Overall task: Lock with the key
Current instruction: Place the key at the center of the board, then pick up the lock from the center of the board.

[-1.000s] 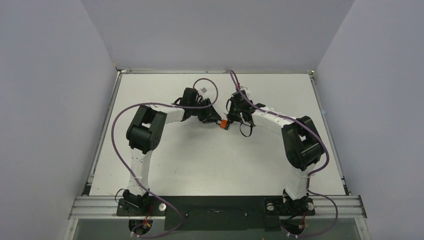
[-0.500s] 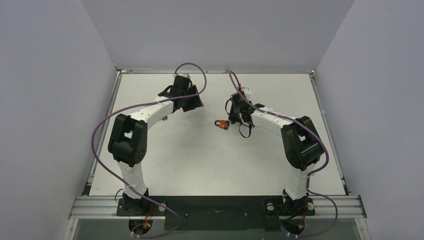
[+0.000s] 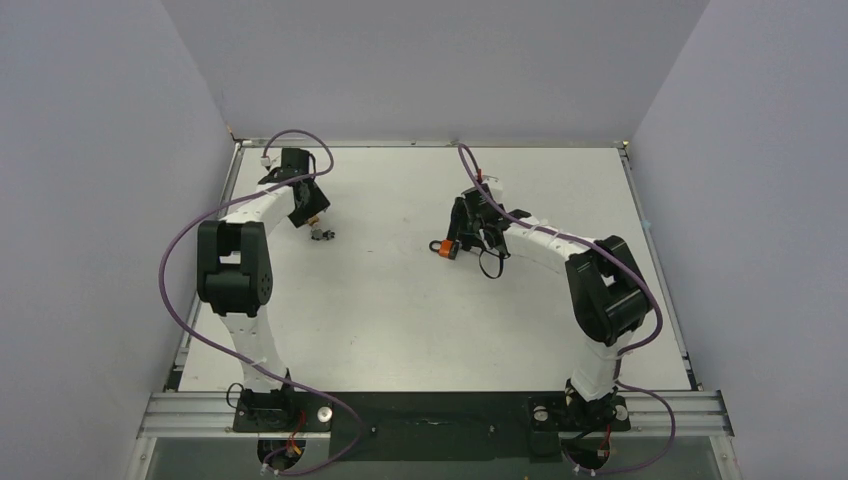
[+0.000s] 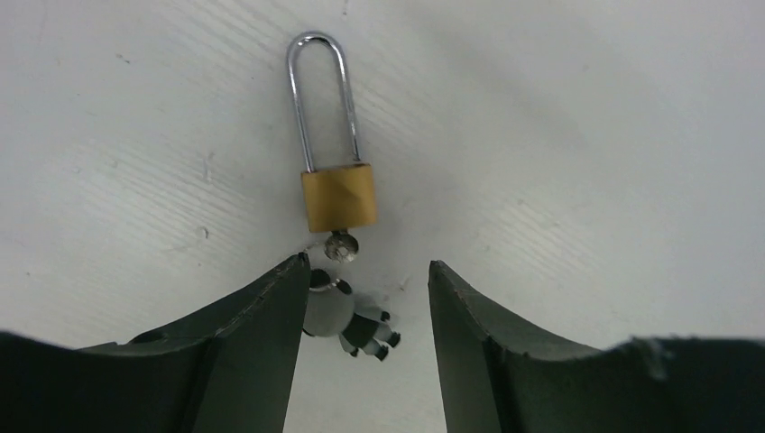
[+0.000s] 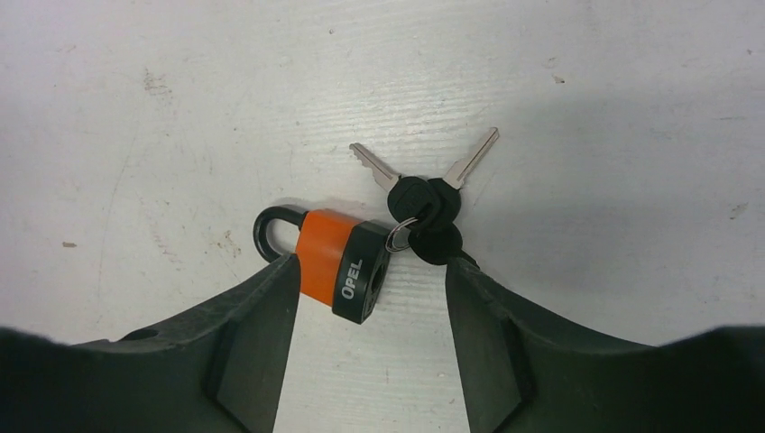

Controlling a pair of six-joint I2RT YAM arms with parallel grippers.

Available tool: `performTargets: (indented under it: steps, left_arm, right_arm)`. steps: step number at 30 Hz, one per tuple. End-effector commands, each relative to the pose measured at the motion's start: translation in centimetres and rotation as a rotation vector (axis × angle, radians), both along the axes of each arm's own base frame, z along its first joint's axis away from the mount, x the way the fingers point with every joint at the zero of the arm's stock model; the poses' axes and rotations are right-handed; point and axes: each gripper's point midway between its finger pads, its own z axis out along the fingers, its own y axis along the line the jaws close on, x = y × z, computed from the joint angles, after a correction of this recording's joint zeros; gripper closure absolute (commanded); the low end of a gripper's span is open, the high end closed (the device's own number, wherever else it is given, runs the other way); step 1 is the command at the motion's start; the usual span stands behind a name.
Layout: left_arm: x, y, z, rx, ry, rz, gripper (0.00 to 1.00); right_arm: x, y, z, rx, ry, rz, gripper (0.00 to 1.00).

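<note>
An orange and black padlock (image 5: 341,262) (image 3: 445,249) lies flat on the white table between the fingers of my right gripper (image 5: 372,266) (image 3: 462,240), which is open and not touching it. A bunch of black-headed keys (image 5: 424,212) on a ring rests against the lock's base. At the far left, a brass padlock (image 4: 338,197) (image 3: 322,235) with a long silver shackle lies on the table with a key (image 4: 341,245) in its base. A small grey figure charm (image 4: 347,320) hangs from that key. My left gripper (image 4: 365,271) (image 3: 312,222) is open just short of it.
The white table (image 3: 420,320) is walled by grey panels on the left, right and back. Purple cables loop over both arms. A metal rail (image 3: 430,410) runs along the near edge by the arm bases.
My left arm swung from the centre to the far left, over the brass padlock. My right gripper opened over the orange padlock, which still lies on the table.
</note>
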Motion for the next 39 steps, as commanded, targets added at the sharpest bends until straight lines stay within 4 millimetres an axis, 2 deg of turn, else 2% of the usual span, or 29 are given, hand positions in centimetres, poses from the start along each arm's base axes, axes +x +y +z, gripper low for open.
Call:
performTargets:
  steps: [1, 6, 11, 16, 22, 29, 32, 35, 36, 37, 38, 39]
  left_arm:
    - [1.6, 1.7, -0.9, -0.001, 0.033, 0.024, 0.51]
    - [2.2, 2.2, -3.0, -0.020, 0.078, 0.050, 0.51]
    - [3.2, 2.7, -3.5, -0.024, 0.083, 0.076, 0.51]
    - [2.8, 3.0, -4.8, -0.006, 0.130, 0.085, 0.54]
    - [2.1, 3.1, -5.0, 0.066, 0.180, 0.061, 0.60]
    - [1.0, 2.1, -5.9, 0.109, 0.262, 0.019, 0.66]
    - [0.3, 1.5, -6.2, 0.076, 0.290, 0.015, 0.75]
    - [-0.7, 0.0, -6.1, -0.014, 0.292, 0.010, 0.82]
    - [-0.2, -0.6, -4.8, -0.046, 0.243, 0.005, 0.84]
    - [-1.4, -1.4, -5.5, -0.096, 0.260, 0.006, 0.85]
    - [-1.0, -2.1, -4.2, -0.126, 0.206, -0.001, 0.86]
    - [-2.2, -3.0, -4.8, -0.174, 0.226, 0.002, 0.86]
  right_arm:
    - [0.4, 0.8, 4.9, 0.070, -0.115, 0.013, 0.42]
    - [0.0, 0.6, 6.8, 0.093, -0.149, 0.021, 0.37]
    - [-0.6, 0.8, 8.8, 0.130, -0.180, 0.039, 0.36]
    - [-1.0, 1.0, 9.9, 0.160, -0.194, 0.052, 0.37]
    - [-1.5, 1.8, 10.5, 0.221, -0.193, 0.070, 0.37]
    - [-1.9, 2.7, 10.9, 0.303, -0.199, 0.078, 0.37]
    - [-2.2, 3.0, 10.9, 0.329, -0.200, 0.088, 0.37]
    - [-2.7, 3.3, 11.5, 0.359, -0.210, 0.098, 0.37]
    - [-3.0, 3.4, 11.3, 0.363, -0.209, 0.104, 0.38]
    - [-3.2, 3.5, 11.6, 0.371, -0.216, 0.107, 0.38]
    - [-3.5, 3.6, 11.4, 0.372, -0.216, 0.112, 0.38]
    - [-3.5, 3.9, 12.1, 0.387, -0.244, 0.118, 0.38]
